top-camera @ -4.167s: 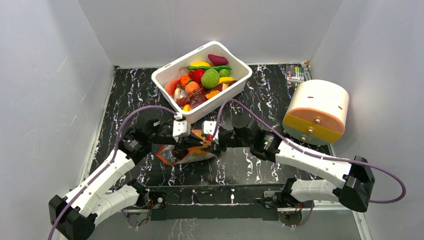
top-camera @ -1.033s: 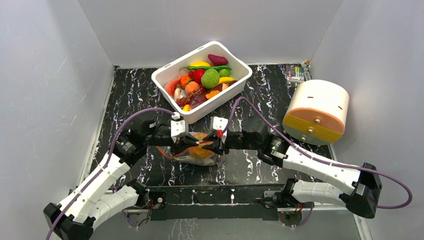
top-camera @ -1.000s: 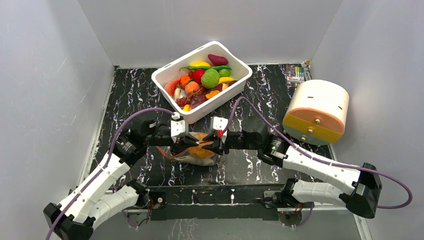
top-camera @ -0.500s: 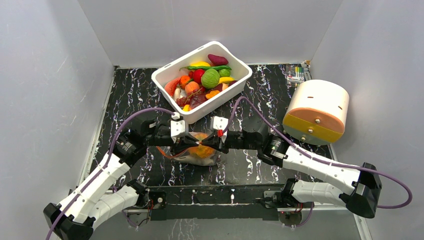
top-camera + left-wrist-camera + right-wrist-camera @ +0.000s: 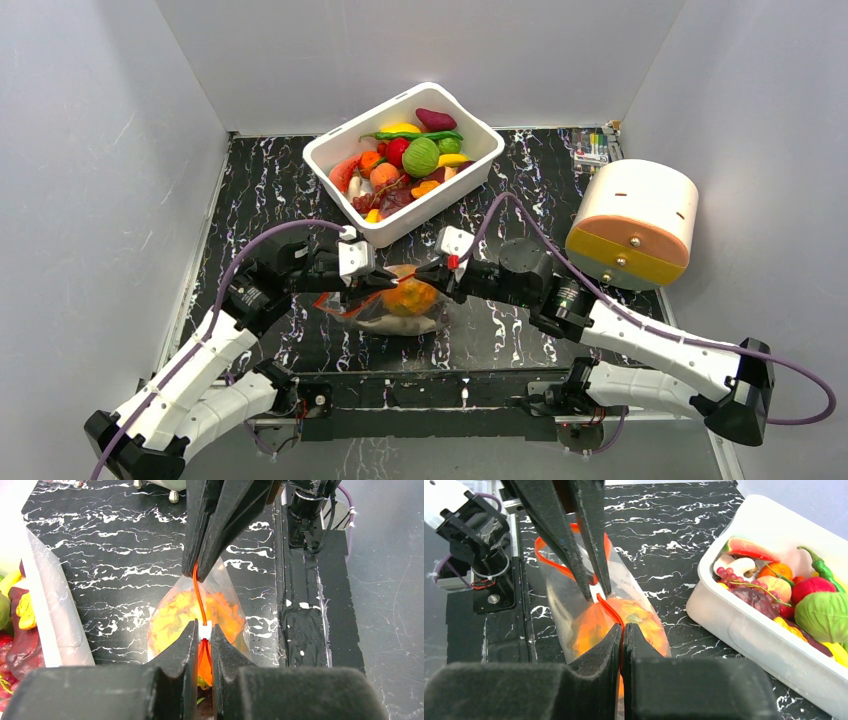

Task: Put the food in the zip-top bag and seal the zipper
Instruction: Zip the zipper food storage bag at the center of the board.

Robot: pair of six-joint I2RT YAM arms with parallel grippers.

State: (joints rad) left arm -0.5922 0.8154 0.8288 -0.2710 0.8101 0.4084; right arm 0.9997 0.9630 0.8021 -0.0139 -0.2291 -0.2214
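Marbled table (image 5: 258,182), clear orange-filled bag (image 5: 398,312)

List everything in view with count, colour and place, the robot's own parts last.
zip-top bag: one, clear, between the grippers, in front of the tub
bagged food: count unclear, orange, inside the bag
zipper: one, red-orange, stretched between both grippers
tub: one, white, far centre
toy foods: many, mixed colours, in the tub
drum-shaped object: one, cream with orange face, right side
small item: one, multicoloured, far right corner
table: one, black marbled
left gripper: black, shut on zipper
right gripper: black, shut on zipper
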